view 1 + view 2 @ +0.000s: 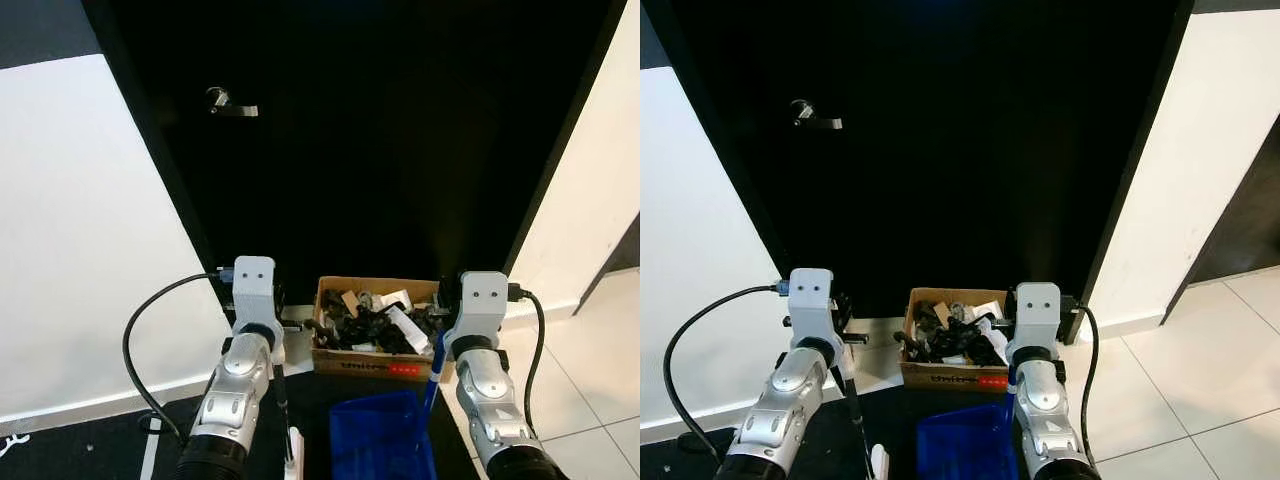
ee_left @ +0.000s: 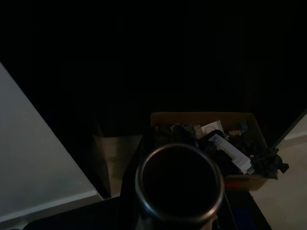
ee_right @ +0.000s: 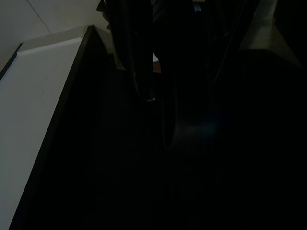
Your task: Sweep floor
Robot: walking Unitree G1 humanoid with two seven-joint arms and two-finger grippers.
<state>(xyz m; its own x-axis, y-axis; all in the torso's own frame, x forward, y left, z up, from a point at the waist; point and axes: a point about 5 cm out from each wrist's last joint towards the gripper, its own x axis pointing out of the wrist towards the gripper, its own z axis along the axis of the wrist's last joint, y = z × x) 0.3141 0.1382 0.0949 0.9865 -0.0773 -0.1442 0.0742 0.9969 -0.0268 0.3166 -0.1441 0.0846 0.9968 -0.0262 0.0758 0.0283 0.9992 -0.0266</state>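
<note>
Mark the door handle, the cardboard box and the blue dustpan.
door handle [image 1: 232, 105]: left eye view, on the lever.
cardboard box [image 1: 372, 366]: left eye view, on its front wall, by the red print.
blue dustpan [image 1: 378, 440]: left eye view, on the middle of the pan.

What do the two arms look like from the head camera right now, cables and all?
Both arms match. The left arm and right arm have silver, rounded, jointed segments, each topped by a boxy pale grey wrist housing with two small dark dots on its face. Lower down, each arm ends in a black ribbed section. A black cable loops out from the left housing; another black cable curves down from the right housing.
</note>
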